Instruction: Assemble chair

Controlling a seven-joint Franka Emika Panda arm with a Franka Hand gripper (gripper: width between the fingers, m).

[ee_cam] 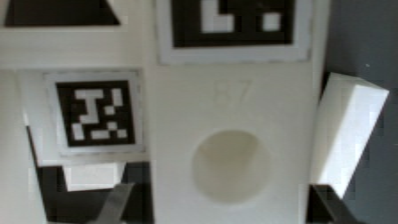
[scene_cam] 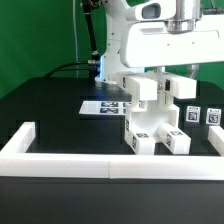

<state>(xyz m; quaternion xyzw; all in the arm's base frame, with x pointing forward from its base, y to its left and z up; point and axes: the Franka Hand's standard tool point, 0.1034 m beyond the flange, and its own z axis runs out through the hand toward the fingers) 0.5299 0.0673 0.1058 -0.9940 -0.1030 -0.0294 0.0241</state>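
Black table [scene_cam: 45, 110], green backdrop [scene_cam: 40, 35] behind. One low white border wall [scene_cam: 60, 158] is seen along the near edge. One marker board [scene_cam: 100, 105] is laid flat, toward the exterior view's left of the parts. The chair [scene_cam: 150, 128] is part-built and stands mid-table, just behind the wall. Two loose pieces [scene_cam: 190, 115] with tags are seen on its right in the exterior view. The gripper [scene_cam: 163, 80] hangs directly over the chair, so its top is partly blocked. In the wrist view, two dark fingers [ee_cam: 116, 195] are set apart on either side of a white chair piece [ee_cam: 231, 110]. One tag is seen on it. Whether the piece is clamped cannot be told.
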